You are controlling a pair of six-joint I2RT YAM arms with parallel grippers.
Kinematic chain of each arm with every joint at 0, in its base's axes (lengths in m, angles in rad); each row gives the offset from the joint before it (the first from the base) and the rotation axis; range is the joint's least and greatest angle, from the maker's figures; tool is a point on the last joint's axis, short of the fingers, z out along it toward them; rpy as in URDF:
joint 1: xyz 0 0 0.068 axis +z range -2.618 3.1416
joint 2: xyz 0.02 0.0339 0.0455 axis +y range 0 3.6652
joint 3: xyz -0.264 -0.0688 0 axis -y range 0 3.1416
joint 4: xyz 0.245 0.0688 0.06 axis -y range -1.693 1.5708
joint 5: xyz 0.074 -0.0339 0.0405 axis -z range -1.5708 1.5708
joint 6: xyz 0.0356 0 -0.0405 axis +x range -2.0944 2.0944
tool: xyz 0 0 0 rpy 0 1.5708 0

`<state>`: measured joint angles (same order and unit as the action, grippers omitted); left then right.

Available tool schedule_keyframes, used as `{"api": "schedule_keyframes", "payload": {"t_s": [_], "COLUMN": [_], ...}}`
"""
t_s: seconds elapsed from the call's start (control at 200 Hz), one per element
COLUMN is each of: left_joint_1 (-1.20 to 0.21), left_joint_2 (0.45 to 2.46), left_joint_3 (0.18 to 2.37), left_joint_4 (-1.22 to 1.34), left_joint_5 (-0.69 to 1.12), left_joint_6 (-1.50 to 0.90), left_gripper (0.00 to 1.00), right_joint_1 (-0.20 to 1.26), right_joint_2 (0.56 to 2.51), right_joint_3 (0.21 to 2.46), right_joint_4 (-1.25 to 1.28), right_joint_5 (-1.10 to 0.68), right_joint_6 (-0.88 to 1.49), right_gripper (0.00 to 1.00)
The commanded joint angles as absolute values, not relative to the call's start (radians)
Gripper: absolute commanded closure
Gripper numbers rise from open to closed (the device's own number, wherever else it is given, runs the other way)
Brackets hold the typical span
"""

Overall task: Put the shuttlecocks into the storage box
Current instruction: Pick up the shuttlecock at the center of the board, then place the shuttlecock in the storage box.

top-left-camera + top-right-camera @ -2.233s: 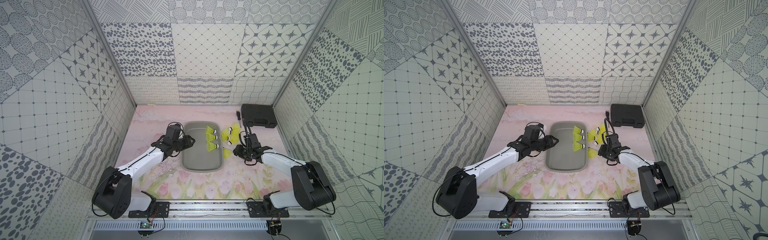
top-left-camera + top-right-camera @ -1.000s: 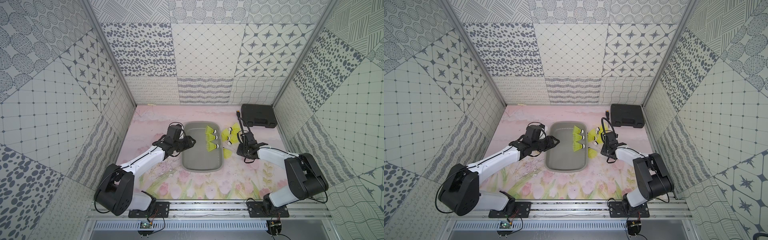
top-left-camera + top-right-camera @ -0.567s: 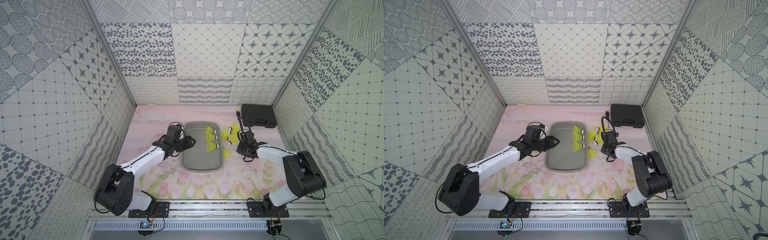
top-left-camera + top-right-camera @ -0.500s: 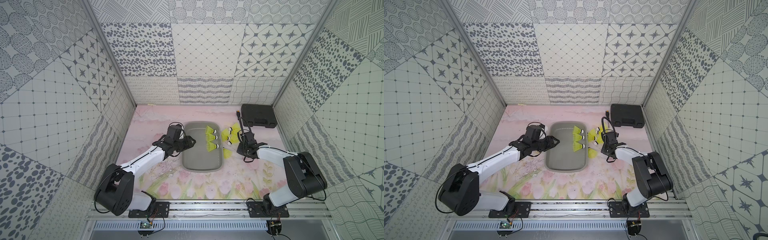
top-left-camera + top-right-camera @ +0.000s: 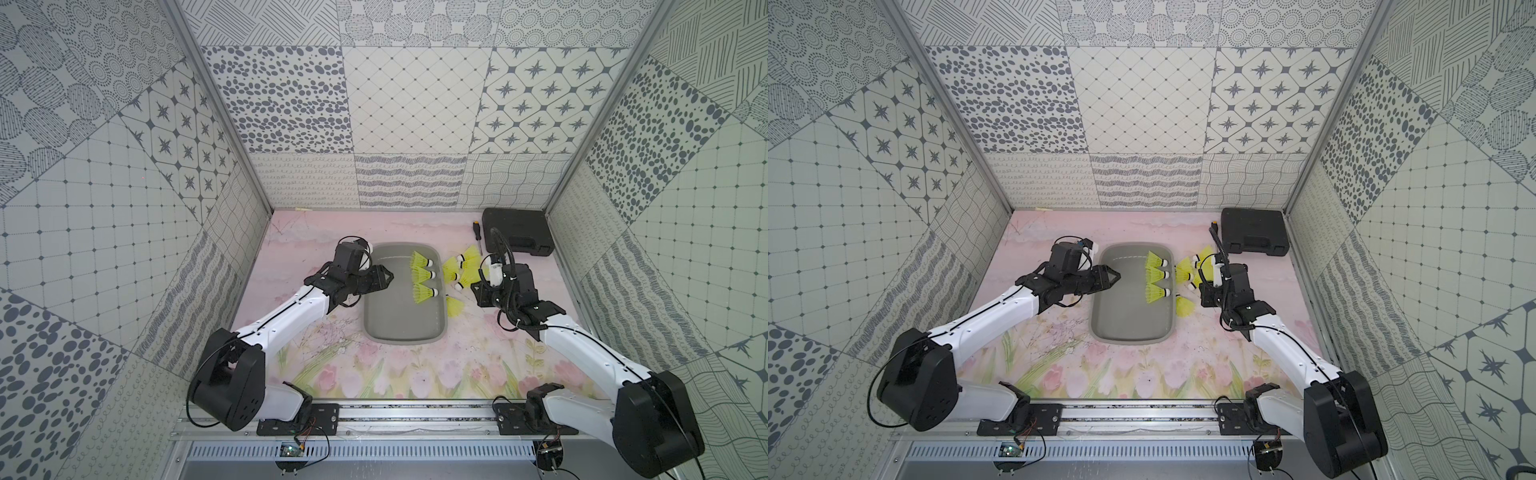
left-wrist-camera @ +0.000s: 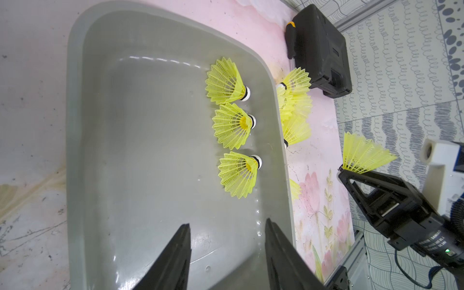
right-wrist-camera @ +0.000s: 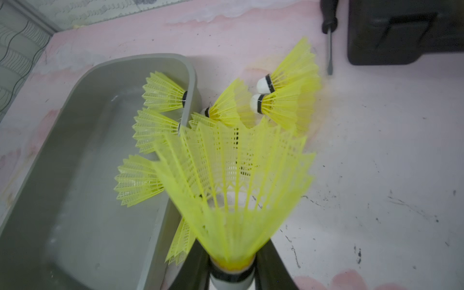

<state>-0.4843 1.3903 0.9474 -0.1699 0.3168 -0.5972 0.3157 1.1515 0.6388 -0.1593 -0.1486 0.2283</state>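
Shuttlecocks (image 6: 227, 81) are showing neon yellow mesh skirts, white tips, black bands. Storage box (image 6: 140, 150) is looking plain grey. Mat (image 5: 395, 374) is showing pink floral print. Case (image 5: 515, 226) is reading black. Walls (image 5: 415, 95) are carrying grey-on-white dots, stars, grids, waves.

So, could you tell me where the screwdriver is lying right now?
In a top view, the screwdriver lies on the mat on the robot's right, far side, alongside the black hard case and just beyond the loose shuttlecocks.
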Motion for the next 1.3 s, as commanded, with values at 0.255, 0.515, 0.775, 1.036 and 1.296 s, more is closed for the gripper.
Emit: {"api": "schedule_keyframes", "payload": {"t_s": [0.255,0.515,0.775,1.036,1.296], "left_joint_1": [-0.504,-0.551,-0.577,-0.594,-0.598], "left_joint_2": [1.482,1.546,1.565,1.598,1.622], "left_joint_3": [1.231,1.394,1.451,1.497,1.514], "left_joint_4": [-0.389,-0.585,-0.673,-0.776,-0.802], "left_joint_5": [0.721,0.778,0.784,0.786,0.777], "left_joint_6": [-0.207,-0.029,0.069,0.156,0.173], "left_gripper": [0.51,0.51,0.5,0.52,0.56], "right_joint_1": [0.405,0.49,0.543,0.56,0.569], "right_joint_2": [1.18,1.289,1.354,1.38,1.393], "right_joint_3": [0.772,0.887,0.946,0.972,0.984], "right_joint_4": [-0.173,-0.256,-0.287,-0.317,-0.335], "right_joint_5": [-0.463,-0.52,-0.547,-0.577,-0.596], "right_joint_6": [-0.053,-0.093,-0.103,-0.11,-0.118], "right_gripper": [0.79,0.79,0.78,0.78,0.77]}}
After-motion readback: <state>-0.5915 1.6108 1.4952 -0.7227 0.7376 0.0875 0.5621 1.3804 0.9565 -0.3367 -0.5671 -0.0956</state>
